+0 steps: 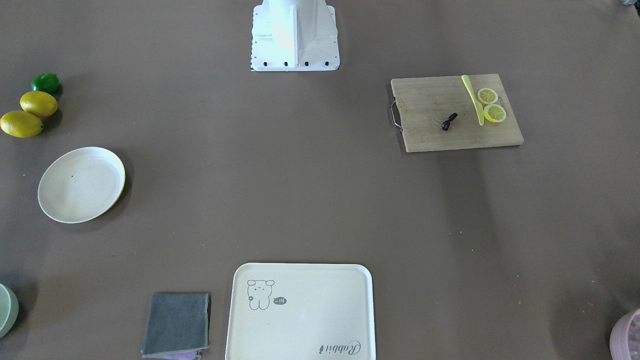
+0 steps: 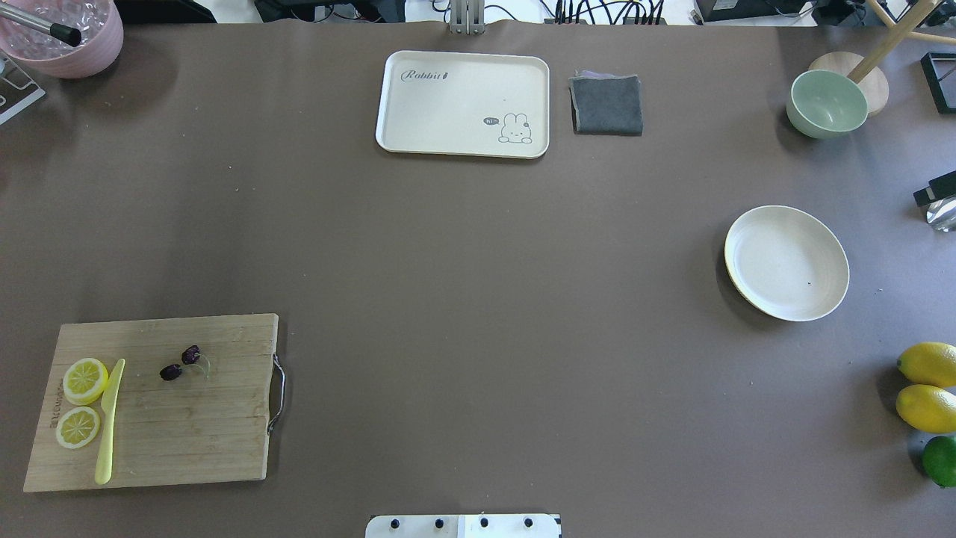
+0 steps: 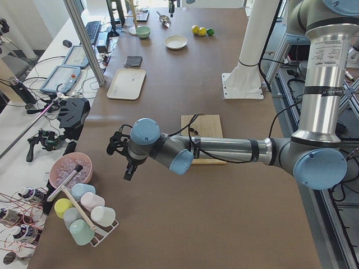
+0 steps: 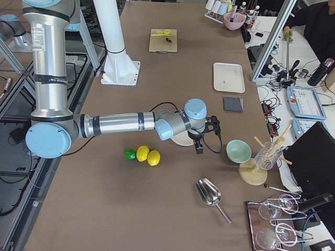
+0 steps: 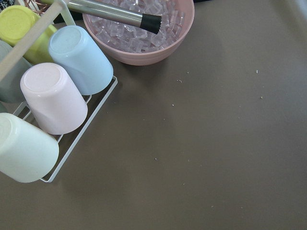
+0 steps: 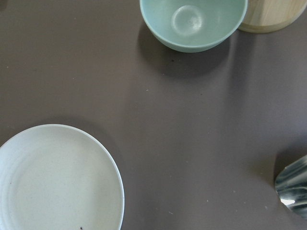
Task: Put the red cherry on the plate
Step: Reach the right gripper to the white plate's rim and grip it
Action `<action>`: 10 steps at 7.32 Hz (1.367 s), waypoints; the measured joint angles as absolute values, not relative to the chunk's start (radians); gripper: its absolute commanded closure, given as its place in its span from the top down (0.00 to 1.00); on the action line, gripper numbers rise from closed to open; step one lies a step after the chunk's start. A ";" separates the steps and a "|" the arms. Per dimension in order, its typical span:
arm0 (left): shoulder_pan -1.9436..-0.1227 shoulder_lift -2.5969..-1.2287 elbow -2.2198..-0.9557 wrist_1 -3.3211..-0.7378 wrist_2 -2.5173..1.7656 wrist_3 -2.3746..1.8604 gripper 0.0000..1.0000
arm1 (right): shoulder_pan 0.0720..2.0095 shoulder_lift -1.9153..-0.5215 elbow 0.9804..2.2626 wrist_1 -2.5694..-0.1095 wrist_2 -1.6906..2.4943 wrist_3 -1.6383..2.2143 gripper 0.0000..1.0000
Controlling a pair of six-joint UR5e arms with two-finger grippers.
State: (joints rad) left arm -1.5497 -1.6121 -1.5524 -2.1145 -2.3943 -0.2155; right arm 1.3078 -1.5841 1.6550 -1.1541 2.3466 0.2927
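The red cherry [image 1: 448, 121] [image 2: 181, 363], a dark maroon pair on thin pale stems, lies on the wooden cutting board [image 1: 435, 97] on my left side. The round cream plate [image 1: 81, 184] [image 2: 786, 263] [image 6: 53, 182] sits far off on my right side with nothing on it. My left gripper [image 3: 128, 167] hangs past the board near the pink ice bowl [image 5: 144, 33], and it is open. My right gripper [image 4: 199, 145] hovers between the plate and the green bowl [image 6: 194, 21]. It is open too.
Two lemon slices [image 2: 82, 400] and a yellow knife [image 2: 109, 422] share the board. A cream tray [image 2: 463, 104] and grey cloth [image 2: 606, 104] lie at the far edge. Lemons and a lime [image 2: 930, 407], a metal scoop [image 4: 212, 194] and a cup rack [image 5: 53, 100] stand at the table's ends.
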 measured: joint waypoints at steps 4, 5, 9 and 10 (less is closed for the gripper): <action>-1.549 -1.619 -1.550 -2.124 -2.393 -0.221 0.98 | 1.142 -1.586 1.534 -0.849 2.277 0.552 1.00; -1.549 -1.620 -1.549 -2.124 -2.392 -0.221 0.98 | 1.103 -1.586 1.510 -0.797 2.253 0.609 0.99; -1.549 -1.620 -1.542 -2.123 -2.391 -0.221 0.98 | 1.030 -1.585 1.480 -0.745 2.225 0.700 0.29; -1.549 -1.620 -1.541 -2.122 -2.391 -0.221 0.98 | 1.024 -1.585 1.480 -0.744 2.225 0.702 0.00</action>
State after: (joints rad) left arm -1.5493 -1.6199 -1.5410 -2.1223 -2.3915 -0.2209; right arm 1.0244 -1.5845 1.4796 -0.7442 2.2247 0.7023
